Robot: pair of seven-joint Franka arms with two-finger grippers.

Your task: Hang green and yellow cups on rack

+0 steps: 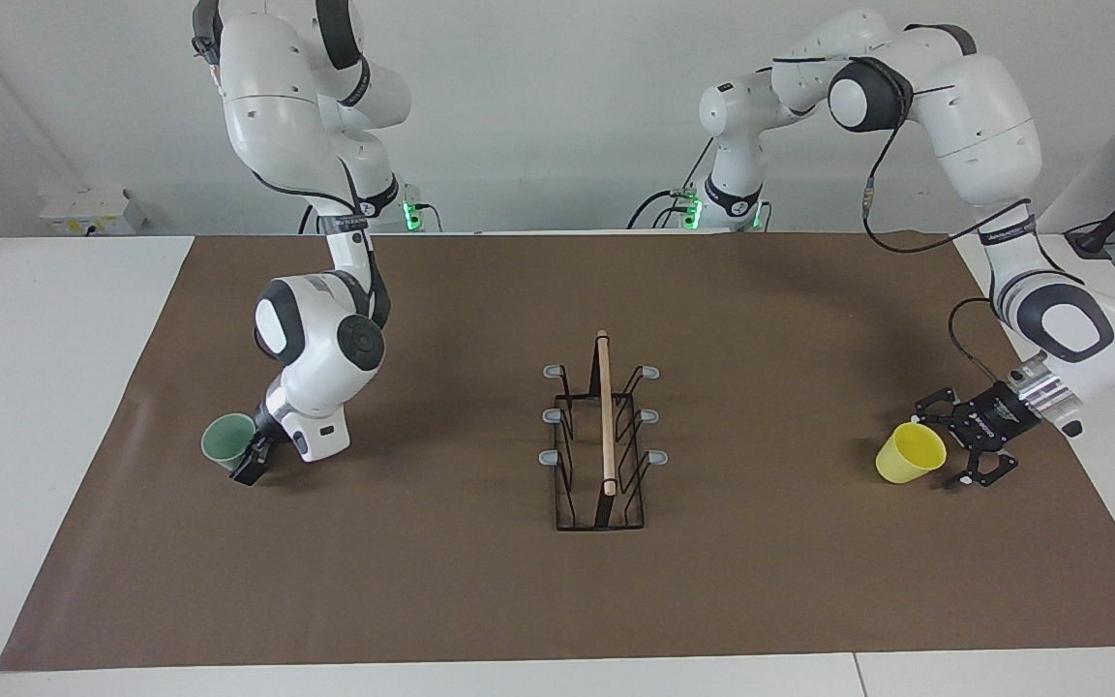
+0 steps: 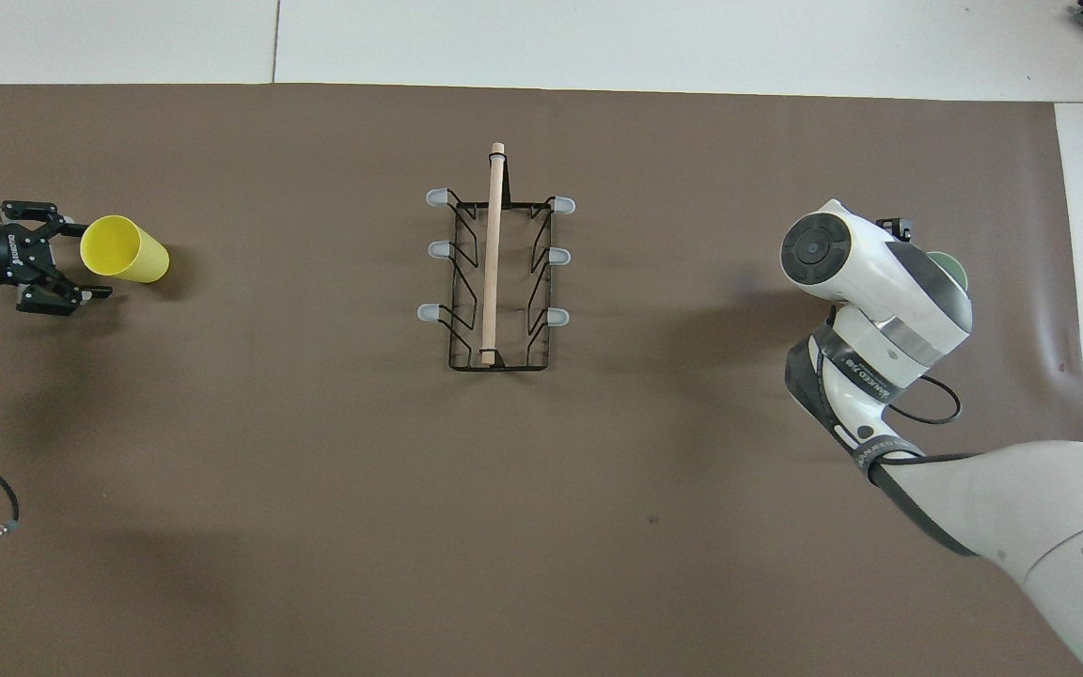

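Straddling yellow cup [image 1: 910, 453] rim with left gripper [image 1: 943, 451], fingers wide; right gripper [image 1: 250, 459] low at green cup [image 1: 228, 440], fingers apparently wide. Rack [image 1: 602, 436] mid-table.

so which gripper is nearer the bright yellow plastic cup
Left. The left gripper is open right beside the bright yellow plastic cup; the right gripper is at the green cup.

We see our left gripper [image 1: 962, 446] low over the brown mat [image 1: 761, 600] at the left arm's end, jaws spread wide, wrist angled down. Our right gripper [image 1: 250, 465] sits low over the mat's other end, forearm bent steeply downward.
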